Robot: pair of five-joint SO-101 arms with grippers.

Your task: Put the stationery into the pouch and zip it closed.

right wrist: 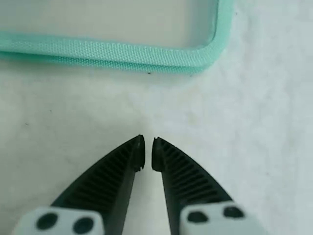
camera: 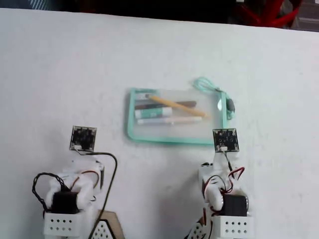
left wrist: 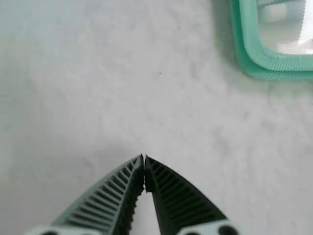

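A clear pouch with a teal rim [camera: 169,141] lies flat mid-table. Inside it I see a yellow pencil [camera: 177,105], a white marker [camera: 153,113] and a dark pen [camera: 185,104]. A teal cord [camera: 204,84] loops off its far right corner. My left gripper [left wrist: 144,164] is shut and holds nothing, low over bare table, a little short of the pouch's near left corner [left wrist: 254,56]. My right gripper [right wrist: 147,147] is shut and also holds nothing, just short of the pouch's near right edge [right wrist: 122,51]. Both arms [camera: 75,184] [camera: 222,191] sit folded back at the near edge.
White table [camera: 60,74] stretches wide on all sides of the pouch. Square tag plates [camera: 83,138] [camera: 225,140] sit atop each arm. Dark clutter and a red frame [camera: 269,12] lie beyond the far edge.
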